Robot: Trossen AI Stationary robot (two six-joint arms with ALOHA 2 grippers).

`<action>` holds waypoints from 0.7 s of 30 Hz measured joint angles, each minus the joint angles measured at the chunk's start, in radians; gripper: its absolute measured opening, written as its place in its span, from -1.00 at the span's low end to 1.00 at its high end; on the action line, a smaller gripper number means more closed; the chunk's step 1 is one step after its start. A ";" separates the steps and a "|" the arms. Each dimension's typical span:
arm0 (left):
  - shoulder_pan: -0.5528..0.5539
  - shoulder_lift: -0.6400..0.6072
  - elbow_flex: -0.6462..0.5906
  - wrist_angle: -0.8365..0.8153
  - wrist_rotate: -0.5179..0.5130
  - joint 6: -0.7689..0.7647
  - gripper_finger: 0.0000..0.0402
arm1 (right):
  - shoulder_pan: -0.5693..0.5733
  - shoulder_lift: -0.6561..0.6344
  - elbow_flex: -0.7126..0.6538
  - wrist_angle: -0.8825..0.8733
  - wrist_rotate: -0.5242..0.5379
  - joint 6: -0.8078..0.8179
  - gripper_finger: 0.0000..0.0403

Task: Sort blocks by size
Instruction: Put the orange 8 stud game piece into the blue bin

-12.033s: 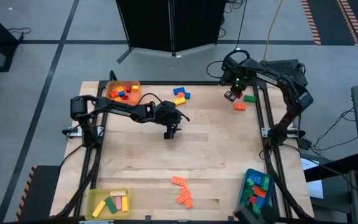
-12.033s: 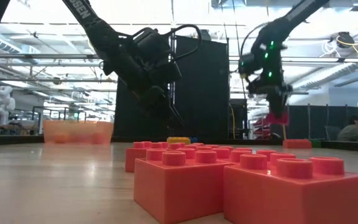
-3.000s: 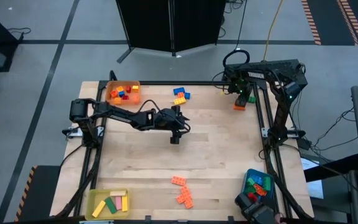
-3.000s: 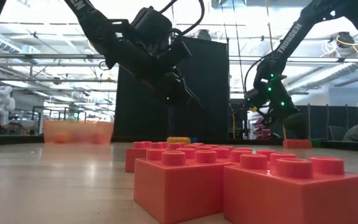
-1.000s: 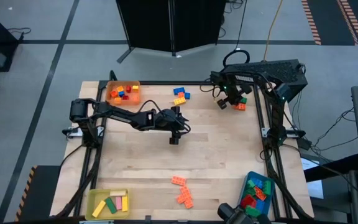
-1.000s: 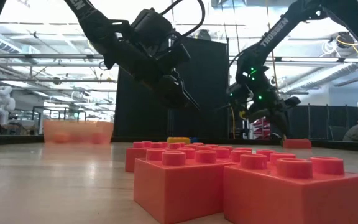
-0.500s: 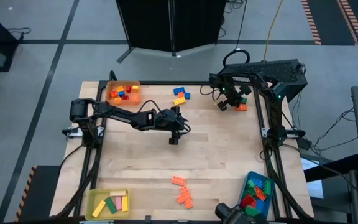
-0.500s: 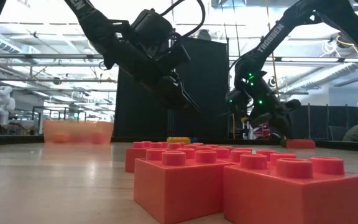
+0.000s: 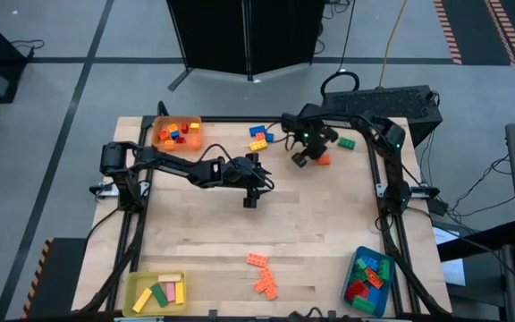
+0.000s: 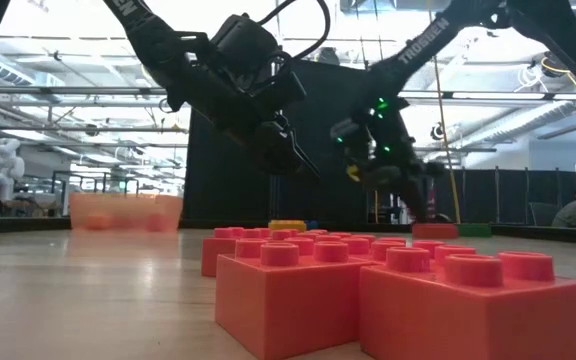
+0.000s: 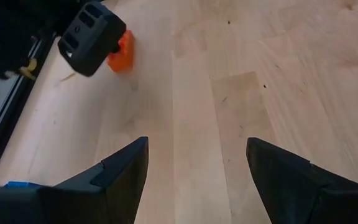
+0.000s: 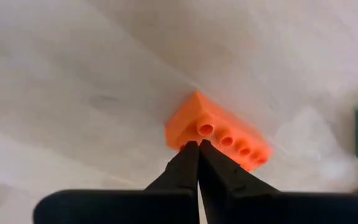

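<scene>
The right gripper (image 9: 304, 157) has swung away from the tabletop's (image 9: 329, 233) 2 o'clock edge, where it worked half a second ago, and now hangs farther in, toward 1 o'clock. Its fingers are pressed tight together with nothing between them. The orange block (image 9: 322, 159) has come along: it sat beside the green block (image 9: 347, 141) by the right rail a moment ago and now lies just next to the gripper, well apart from the green one, which has also shifted in from the rail. In the right wrist view the closed tips (image 12: 197, 155) sit against that orange block's (image 12: 219, 134) edge, so it looks pushed or dragged, not carried.

The left gripper (image 9: 250, 195) has not shifted over the last second; it hovers over bare wood near the tabletop's centre, fingers spread wide and empty.

Elsewhere the blocks lie as before: a blue-and-yellow cluster (image 9: 259, 137) at 12 o'clock, an orange group (image 9: 261, 274) at 6 o'clock, small pieces in the orange tray (image 9: 160, 128) at 11 o'clock, long bars in the yellow tray (image 9: 138, 284) at 7 o'clock, and mixed ones in the blue tray (image 9: 350, 275) at 5 o'clock.

For the sorting, I judge the orange block has merely been drawn off the rail into reach; it still needs a proper grasp and a tray.
</scene>
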 joint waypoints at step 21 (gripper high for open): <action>0.000 0.000 0.000 -0.058 -0.006 0.037 0.35 | 0.126 0.000 0.017 -0.045 0.080 -0.417 0.08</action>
